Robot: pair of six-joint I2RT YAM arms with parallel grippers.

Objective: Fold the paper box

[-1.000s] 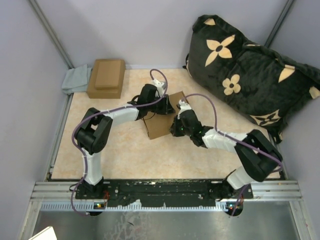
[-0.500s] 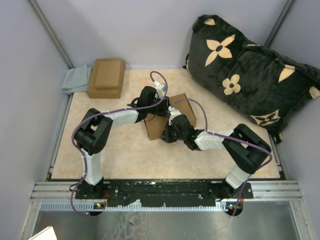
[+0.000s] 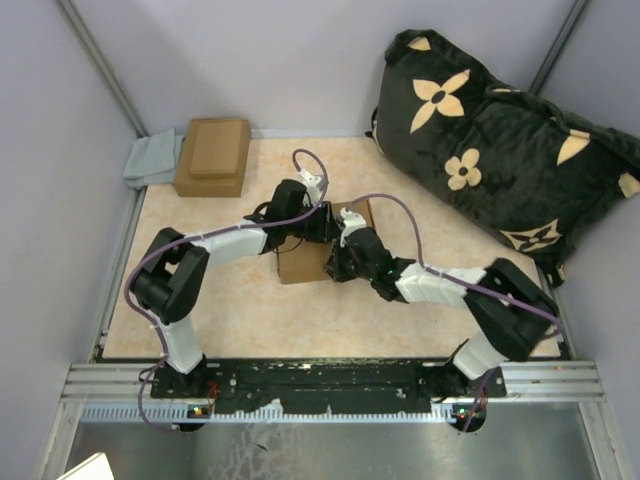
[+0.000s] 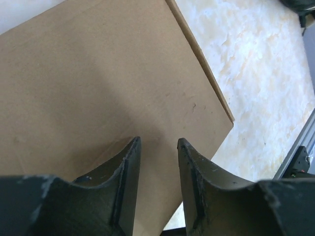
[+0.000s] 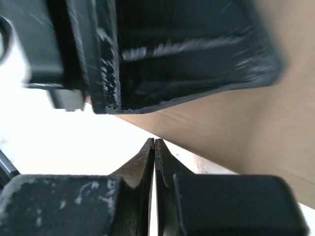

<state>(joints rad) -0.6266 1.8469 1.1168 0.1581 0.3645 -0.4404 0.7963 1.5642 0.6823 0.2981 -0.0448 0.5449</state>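
The paper box point(image 3: 300, 264) is plain tan cardboard, lying on the table between both arms. In the left wrist view its flat panel point(image 4: 98, 73) fills most of the frame. My left gripper point(image 3: 325, 228) sits on top of the box, and its jaws point(image 4: 157, 142) stand slightly apart over the panel with nothing between them. My right gripper point(image 3: 336, 264) is at the box's right near side. In the right wrist view it is shut and empty point(image 5: 154, 140), beside a cardboard face point(image 5: 256, 123). Much of the box is hidden under both grippers.
A smaller brown box with a stepped lid point(image 3: 212, 155) and a grey cloth point(image 3: 150, 158) lie at the back left. A large black cushion with tan flowers point(image 3: 500, 140) fills the back right. Grey walls enclose the table.
The box has shifted left and turned squarer to the table edge. My right gripper moved left along its near side. My left arm swung left with the box.
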